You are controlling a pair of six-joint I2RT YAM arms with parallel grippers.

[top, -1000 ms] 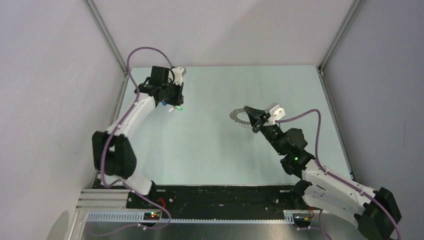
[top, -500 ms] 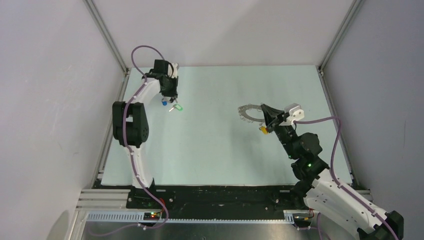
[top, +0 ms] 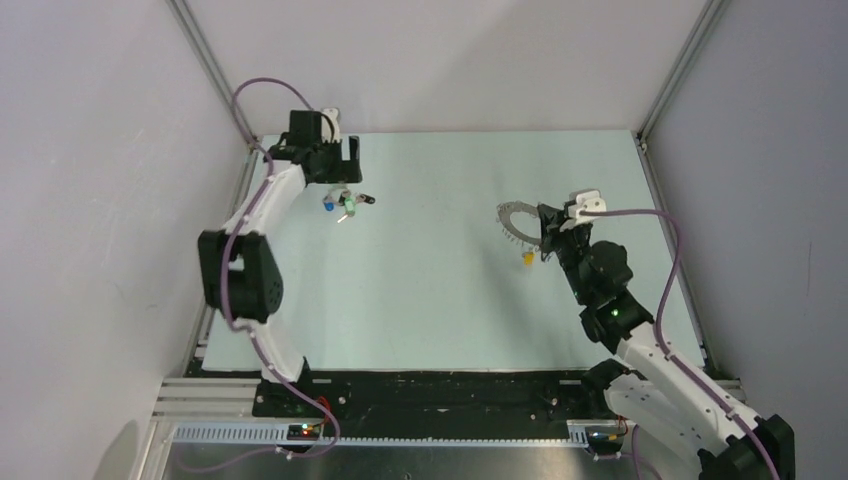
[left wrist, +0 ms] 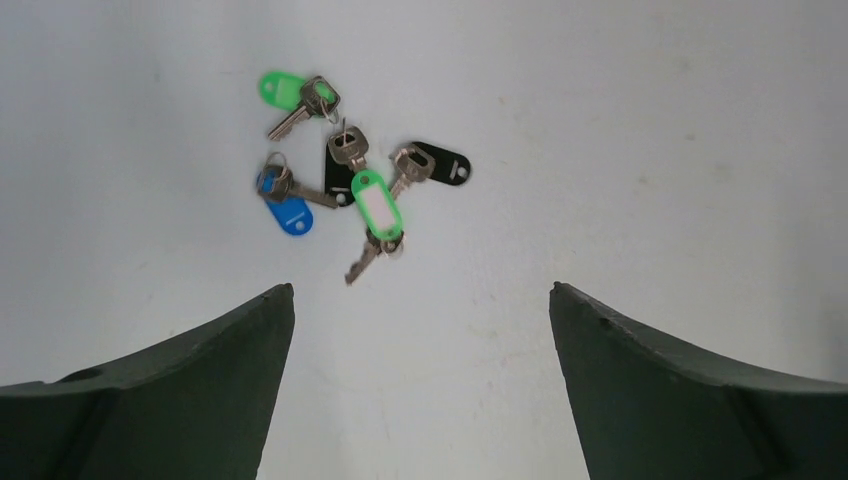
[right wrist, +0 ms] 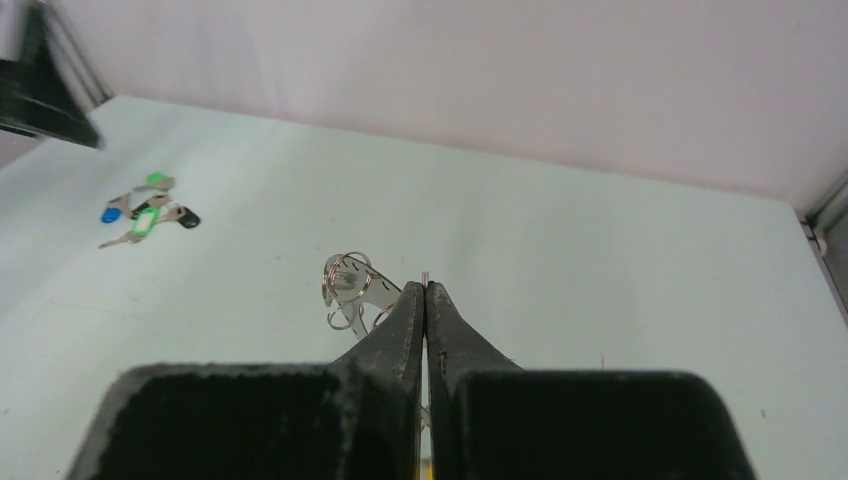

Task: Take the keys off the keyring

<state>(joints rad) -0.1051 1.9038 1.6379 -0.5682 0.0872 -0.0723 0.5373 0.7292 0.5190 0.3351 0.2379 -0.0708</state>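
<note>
Several loose keys (left wrist: 345, 180) with green, blue and black tags lie in a small pile on the pale table; the same keys (top: 346, 203) show on the left from above. My left gripper (left wrist: 420, 300) hovers over them, just on their near side, open wide and empty. My right gripper (right wrist: 427, 292) is shut on the rim of the keyring (right wrist: 350, 280), held off the table on the right. From above the keyring (top: 514, 221) juts left of the right gripper (top: 546, 238), with a yellow-tagged key (top: 527, 258) dangling under it.
Metal frame posts (top: 215, 75) and grey walls bound the table on the left, back and right. The right wrist view also takes in the key pile (right wrist: 145, 210) far to the left and the table's back edge at the wall.
My left gripper has opened and moved back from the pile, where a black-tagged key now lies beside the blue and green ones. My right gripper has carried the keyring slightly right.
</note>
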